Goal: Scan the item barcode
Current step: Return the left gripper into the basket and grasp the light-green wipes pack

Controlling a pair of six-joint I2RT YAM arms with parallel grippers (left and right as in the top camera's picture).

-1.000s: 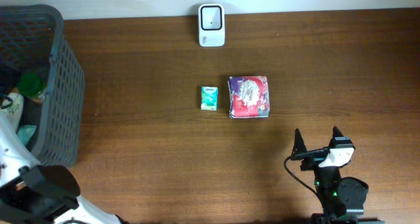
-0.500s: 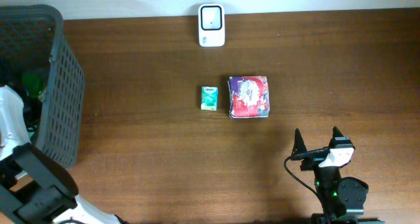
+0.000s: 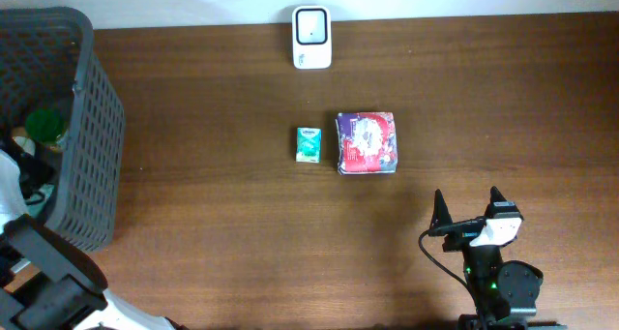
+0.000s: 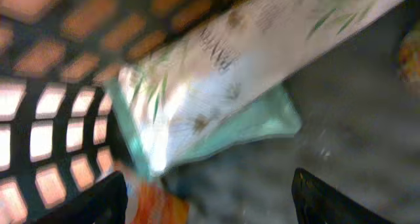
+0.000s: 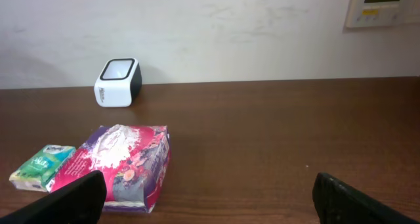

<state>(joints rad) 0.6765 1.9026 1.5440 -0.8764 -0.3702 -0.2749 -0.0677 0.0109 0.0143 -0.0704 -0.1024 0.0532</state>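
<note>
- Brown wooden worktop (image 3: 222,224) fills the overhead view, with a pale wall along its far edge.
- One dark mesh basket (image 3: 92,127) stands well to the left of the scanner, at the worktop's left edge. It holds several goods, including a green-capped thing (image 3: 44,127). How many there are in all I cannot tell.
- The left tool (image 4: 207,194) is down inside that basket, far left of the scanner. Its fingers are spread wide and grip nothing.
- Just ahead of them lies a white packet (image 4: 216,73) printed with leaves, on top of a teal pouch (image 4: 262,122). An orange wrapper (image 4: 154,207) shows close to the left finger.
- I judge the step in hand to be picking an item out of the basket, and the white packet looks the likeliest one. The next move calls for settling the fingers on either side of it, closing, lifting clear of the mesh, then carrying it to the scanner with the barcode turned to its window.
- The right tool (image 3: 466,196) hangs low in front of the scanner and to its right, fully open and empty.
- One pink packet (image 3: 367,142) lies in front of the scanner, a little to the right.
- One white scanner (image 3: 311,37) sits at the far edge against the wall.
- One small green pack (image 3: 309,144) lies straight in front of the scanner, just beside the pink packet's left edge.
- That makes two items on the open worktop. Whether they have been scanned I cannot tell.
</note>
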